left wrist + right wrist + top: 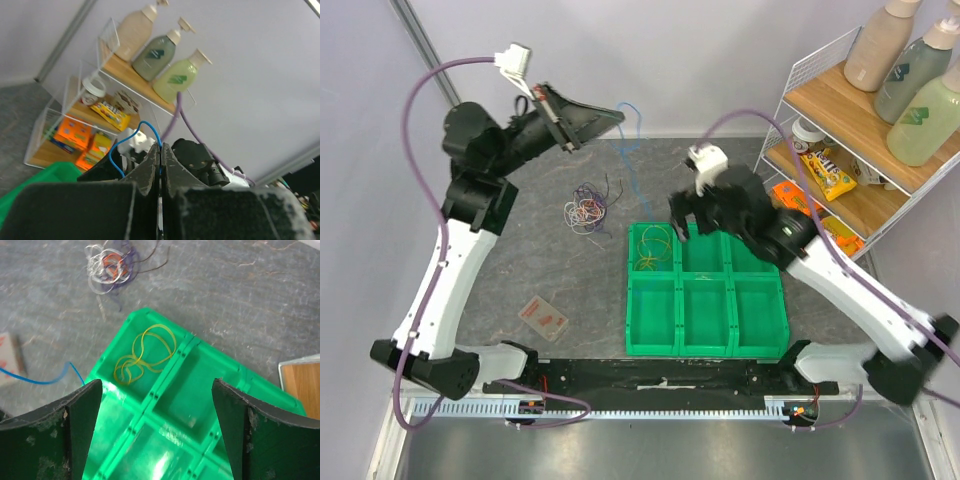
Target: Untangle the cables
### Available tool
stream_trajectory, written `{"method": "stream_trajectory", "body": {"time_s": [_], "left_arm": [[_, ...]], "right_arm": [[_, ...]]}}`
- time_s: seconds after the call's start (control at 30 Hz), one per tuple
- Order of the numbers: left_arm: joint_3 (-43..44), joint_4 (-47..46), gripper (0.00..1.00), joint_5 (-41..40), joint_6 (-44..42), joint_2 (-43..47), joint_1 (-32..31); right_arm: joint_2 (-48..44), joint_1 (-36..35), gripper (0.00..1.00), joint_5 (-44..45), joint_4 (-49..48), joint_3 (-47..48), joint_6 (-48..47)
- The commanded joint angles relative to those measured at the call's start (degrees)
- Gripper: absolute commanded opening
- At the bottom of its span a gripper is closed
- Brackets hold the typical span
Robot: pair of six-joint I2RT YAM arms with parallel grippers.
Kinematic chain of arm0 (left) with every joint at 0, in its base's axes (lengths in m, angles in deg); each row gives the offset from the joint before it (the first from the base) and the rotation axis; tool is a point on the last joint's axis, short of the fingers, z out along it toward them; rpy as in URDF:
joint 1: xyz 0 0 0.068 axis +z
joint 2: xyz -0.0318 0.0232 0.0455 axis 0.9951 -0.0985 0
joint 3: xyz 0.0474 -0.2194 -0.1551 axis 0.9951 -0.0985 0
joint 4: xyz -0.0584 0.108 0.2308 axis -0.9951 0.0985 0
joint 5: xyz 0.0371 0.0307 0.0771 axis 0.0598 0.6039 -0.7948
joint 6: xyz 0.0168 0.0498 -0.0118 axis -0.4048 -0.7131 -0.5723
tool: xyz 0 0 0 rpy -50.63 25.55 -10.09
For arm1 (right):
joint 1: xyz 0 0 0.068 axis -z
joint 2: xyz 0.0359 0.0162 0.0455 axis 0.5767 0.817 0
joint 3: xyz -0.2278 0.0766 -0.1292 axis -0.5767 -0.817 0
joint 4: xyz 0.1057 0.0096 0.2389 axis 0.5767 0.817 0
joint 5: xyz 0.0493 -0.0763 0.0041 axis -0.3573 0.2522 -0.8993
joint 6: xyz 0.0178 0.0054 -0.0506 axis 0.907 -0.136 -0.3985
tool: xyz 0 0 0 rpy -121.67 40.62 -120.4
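The cables [588, 208] lie as a small tangle of purple, white and orange loops on the grey table, also visible as the cables [107, 267] in the right wrist view. A yellow cable [653, 250] rests in the far-left compartment of the green tray [705, 345]. My left gripper [618, 115] is raised at the back and shut on a thin blue wire [633, 160] that hangs down toward the table; the left gripper [160, 146] pinches the blue wire [125, 145] at its tips. My right gripper [157, 390] hovers open over the tray, holding nothing.
A wire shelf [840, 150] with bottles and snack packs stands at the right, close to the right arm. A small flat packet [544, 318] lies near the front left. The tray's other compartments [200, 385] look bare.
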Motion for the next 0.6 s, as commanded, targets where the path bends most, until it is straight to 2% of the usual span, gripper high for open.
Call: {"method": "stream_trajectory", "body": {"time_s": [0.0,0.1,0.2,0.43,0.57], "left_arm": [[0.0,-7.7,0.02,2.7,4.0,-1.2,-5.3],[-0.4,-8.2,0.02,2.7,4.1,-1.9,-7.1],[-1.2,-8.3,0.02,2.6,4.2,-1.5,-8.2],[-2.1,-8.2,0.02,4.3,5.3,0.2,-8.5],[-2.1,-7.2,0.02,5.5,5.0,0.7,-8.4]], "right_arm": [[-16.0,-0.1,0.98,-10.0,-10.1,-14.2,-4.4],[-22.9,-0.1,0.98,-15.7,-13.0,-17.3,-4.6],[-25.1,-0.1,0.98,-17.9,-14.8,-17.4,-5.1],[-19.8,0.0,0.98,-24.7,-21.9,-13.7,-4.1],[-15.6,-0.1,0.92,-23.2,-25.6,-10.0,-3.2]]}}
